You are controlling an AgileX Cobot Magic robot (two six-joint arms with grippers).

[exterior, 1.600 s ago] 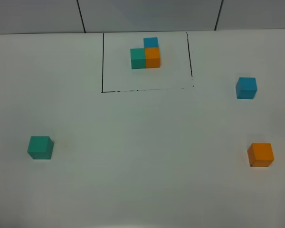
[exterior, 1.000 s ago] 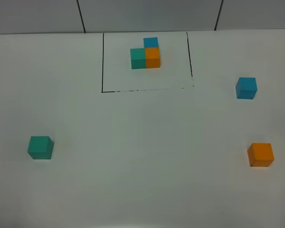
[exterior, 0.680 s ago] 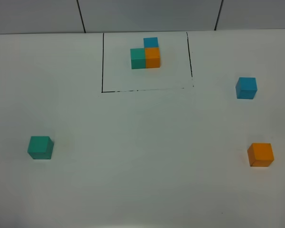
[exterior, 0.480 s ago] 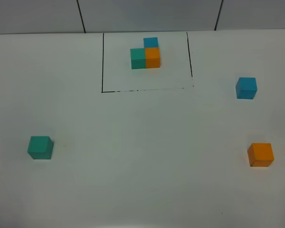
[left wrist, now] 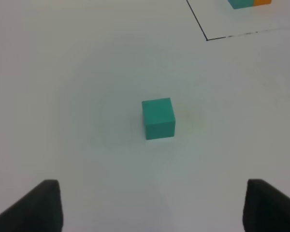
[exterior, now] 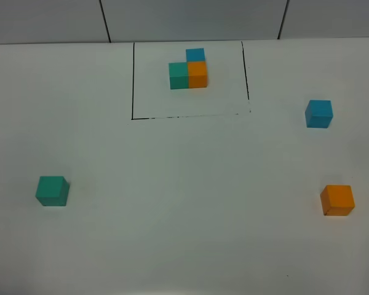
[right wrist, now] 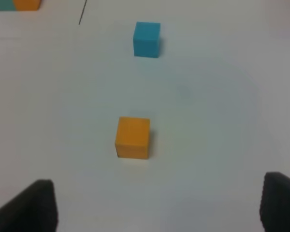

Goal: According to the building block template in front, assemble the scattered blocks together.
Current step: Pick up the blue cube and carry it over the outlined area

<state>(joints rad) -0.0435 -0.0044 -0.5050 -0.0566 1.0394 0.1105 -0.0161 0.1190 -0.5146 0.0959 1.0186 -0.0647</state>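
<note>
Nearest me, my left gripper [left wrist: 154, 208] hangs over the near left of the white table [exterior: 184, 246], its dark jaws wide apart and holding nothing; the teal cube [left wrist: 158, 118] sits just beyond them, centred between them, but I judge I must still move forward and down to reach it; my right gripper [right wrist: 154, 205] hangs the same way on the near right, jaws apart and empty, with the orange cube [right wrist: 133, 137] ahead of it; farther back on that right side lies the blue cube [right wrist: 147, 39], well apart from the orange one; all three loose cubes stand flat and alone, none touching another, so nothing of the assembly is done yet; they are equal in size, sharp-edged, matte and plain-coloured, probably light and easy to pinch on two opposite faces; the table is smooth, so a nudged cube may slide; farthest away, inside a thin black outline [exterior: 133, 80], sits the template [exterior: 189, 72]: teal and orange cubes side by side, touching, with a blue one behind the orange, forming an L for me to copy.
</note>
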